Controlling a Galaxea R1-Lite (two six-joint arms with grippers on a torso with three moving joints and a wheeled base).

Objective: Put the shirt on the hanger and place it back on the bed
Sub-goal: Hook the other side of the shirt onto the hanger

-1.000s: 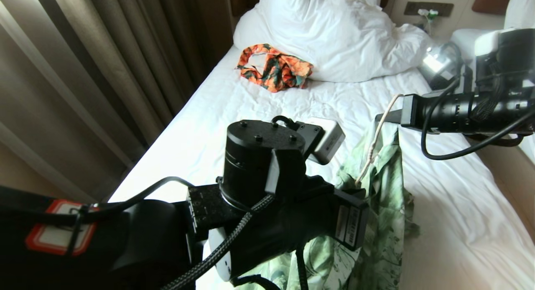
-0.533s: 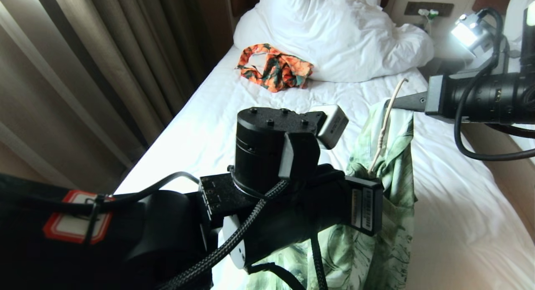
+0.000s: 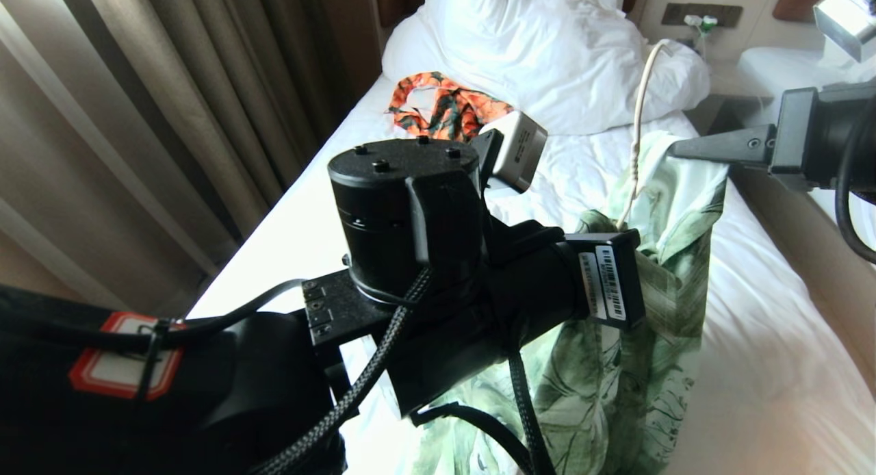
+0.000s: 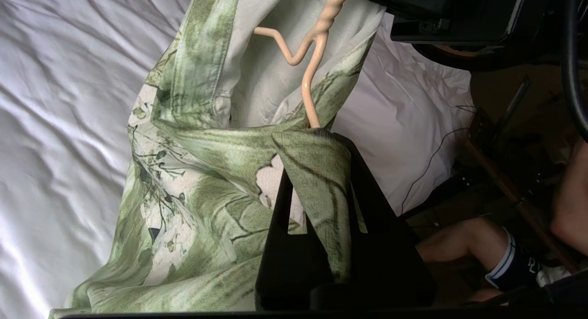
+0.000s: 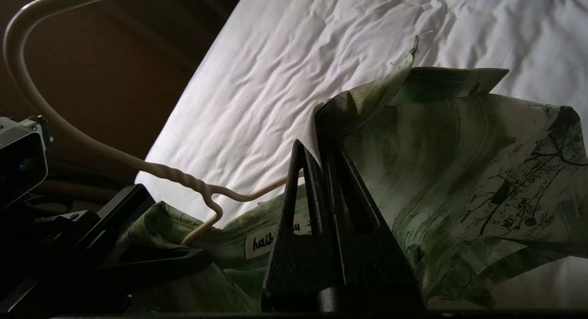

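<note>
The green leaf-print shirt [image 3: 657, 311] hangs in the air over the bed [image 3: 753, 352], stretched between both grippers. The cream wire hanger [image 3: 640, 98] sits inside its neck opening, hook pointing up. In the left wrist view my left gripper [image 4: 317, 139] is shut on a fold of the shirt [image 4: 197, 172], where one hanger [image 4: 312, 57] arm runs under the cloth. My right gripper [image 3: 677, 148] is shut on the shirt's edge by the collar. The right wrist view shows the cloth pinched at its tips [image 5: 312, 146], with the hanger [image 5: 170, 174] beside them.
An orange patterned garment [image 3: 445, 112] lies by the bunched white duvet [image 3: 547, 50] at the head of the bed. Curtains [image 3: 171, 119] hang along the left. A wooden bed rail [image 3: 807, 256] and a second bed [image 3: 773, 68] are right. A person's leg [image 4: 464, 245] shows beyond the bed edge.
Both grippers have risen with the shirt. The right one has gone up and to the right, spreading the cloth wider, and the hanger hook stands higher against the duvet.
</note>
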